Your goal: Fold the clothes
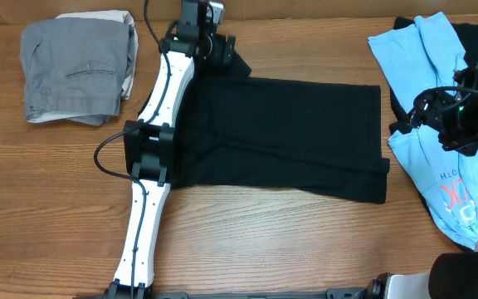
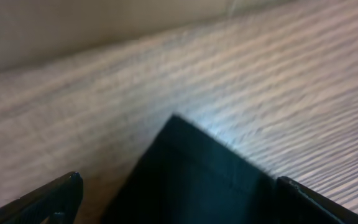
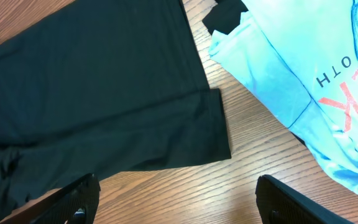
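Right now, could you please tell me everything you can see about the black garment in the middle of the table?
The black garment is plain, soft-looking dark cloth, spread flat on the wooden table as a wide rectangle, with a folded strip along its near edge. The left arm crosses its left edge. The left pincer hangs open over its far left corner; contact cannot be judged. Bare wood separates it from the light blue shirt on the right.

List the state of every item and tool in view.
black garment, spread flat, not folded up
grey trousers, folded
light blue T-shirt, crumpled, unfolded
left tool, open over the black garment's corner
right tool, open, holding nothing
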